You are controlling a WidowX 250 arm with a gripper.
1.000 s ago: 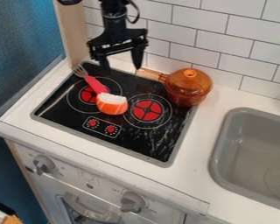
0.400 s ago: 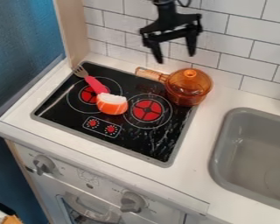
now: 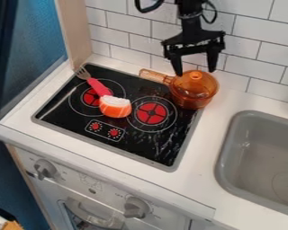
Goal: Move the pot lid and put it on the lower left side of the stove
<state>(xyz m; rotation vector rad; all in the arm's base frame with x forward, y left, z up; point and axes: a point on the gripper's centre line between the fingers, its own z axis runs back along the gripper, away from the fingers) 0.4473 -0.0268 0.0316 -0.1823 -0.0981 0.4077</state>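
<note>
"Over the back right corner of the stove (image 3: 140, 146), how does the gripper (image 3: 195, 72) look?"

"Its fingers are apart, one on each side of the lid's knob (image 3: 196, 75) from here. I can't tell whether they touch the lid (image 3: 201, 83)."

"So where's the lid?"

"On the amber pot (image 3: 190, 102), whose handle (image 3: 155, 76) points left."

"And the rest?"

"A pink-handled fork (image 3: 98, 87) and an orange-and-white toy food piece (image 3: 115, 108), end to end on the stove."
</note>
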